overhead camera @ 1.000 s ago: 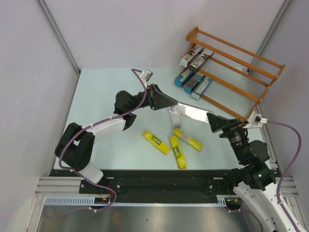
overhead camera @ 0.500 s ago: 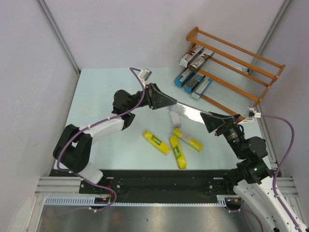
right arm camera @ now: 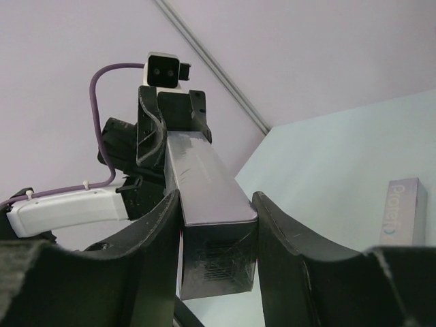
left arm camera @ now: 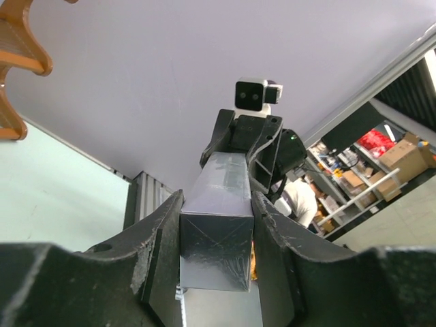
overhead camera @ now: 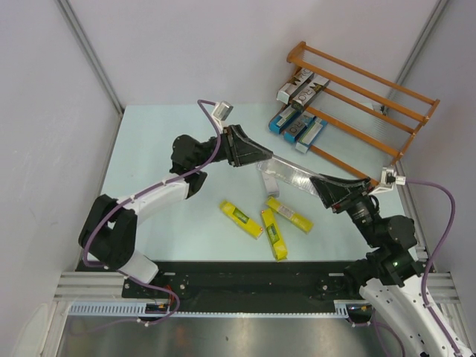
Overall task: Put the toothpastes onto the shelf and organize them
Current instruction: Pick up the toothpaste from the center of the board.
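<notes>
- Three yellow cartons (overhead camera: 273, 233) lay flat on the worktop (overhead camera: 149, 149) nearest the arm bases, close together.
- Just beyond them, the right pincer (overhead camera: 321, 182) was closed on one end of a grey carton (overhead camera: 294, 171); its wrist view showed a finger (right arm camera: 153, 238) pressed to each long side.
- That carton hung clear of the worktop, bridging the two arms, its length running between them.
- A second grey carton (right arm camera: 407, 211) lay on the worktop under and beside the held one.
- The left pincer (overhead camera: 262, 156) gripped the far end of the same held carton, its fingers (left arm camera: 163, 238) tight against both sides.
- At the far right corner stood the shelf (overhead camera: 364, 74), set at an angle.
- Two grey cartons (overhead camera: 301, 87) rested side by side across its upper rails at the left end.
- Blue cartons (overhead camera: 285, 117) lay on the lower rails just below.
</notes>
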You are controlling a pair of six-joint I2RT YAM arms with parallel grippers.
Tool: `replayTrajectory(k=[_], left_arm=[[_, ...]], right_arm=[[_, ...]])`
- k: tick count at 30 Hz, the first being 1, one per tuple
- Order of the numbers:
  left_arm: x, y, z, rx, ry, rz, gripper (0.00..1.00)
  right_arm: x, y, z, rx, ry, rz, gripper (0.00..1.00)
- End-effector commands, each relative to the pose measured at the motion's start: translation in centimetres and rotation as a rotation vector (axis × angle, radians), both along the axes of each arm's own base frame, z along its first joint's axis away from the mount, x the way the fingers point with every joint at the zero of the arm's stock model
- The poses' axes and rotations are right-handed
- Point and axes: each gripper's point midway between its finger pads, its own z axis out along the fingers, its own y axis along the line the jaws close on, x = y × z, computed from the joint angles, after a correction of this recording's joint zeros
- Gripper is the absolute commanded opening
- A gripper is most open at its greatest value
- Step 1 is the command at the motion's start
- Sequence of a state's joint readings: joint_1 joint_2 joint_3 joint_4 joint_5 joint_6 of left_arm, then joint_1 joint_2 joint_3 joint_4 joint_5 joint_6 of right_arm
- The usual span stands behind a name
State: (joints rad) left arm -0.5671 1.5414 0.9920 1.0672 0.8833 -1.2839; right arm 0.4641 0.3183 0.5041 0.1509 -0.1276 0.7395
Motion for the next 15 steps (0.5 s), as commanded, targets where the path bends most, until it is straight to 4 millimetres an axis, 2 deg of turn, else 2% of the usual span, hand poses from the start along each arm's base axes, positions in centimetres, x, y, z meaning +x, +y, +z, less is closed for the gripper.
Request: replayTrajectory(k=[1, 3, 6, 15], left_arm=[[-0.6, 0.0, 0.5, 0.047, -0.114, 0.009, 0.48], [-0.8, 0.0, -0.2, 0.072, -0.118, 0.005, 0.56], [-0.9, 0.1, -1.3, 0.099, -0.120, 0.005, 0.62], [-2.3, 0.4, -2.8, 0.117, -0.143, -0.062, 0.64]], right_arm=[[-1.6, -0.5, 2.8, 0.037, -0.114, 0.013, 0.23], [-1.7, -0.7, 2.9, 0.039, -0.117, 0.005, 0.22], [-1.7, -0.7, 3.0, 0.039, -0.121, 0.005, 0.22], [-1.8, -0.6, 3.0, 0.037, -0.125, 0.012, 0.21]])
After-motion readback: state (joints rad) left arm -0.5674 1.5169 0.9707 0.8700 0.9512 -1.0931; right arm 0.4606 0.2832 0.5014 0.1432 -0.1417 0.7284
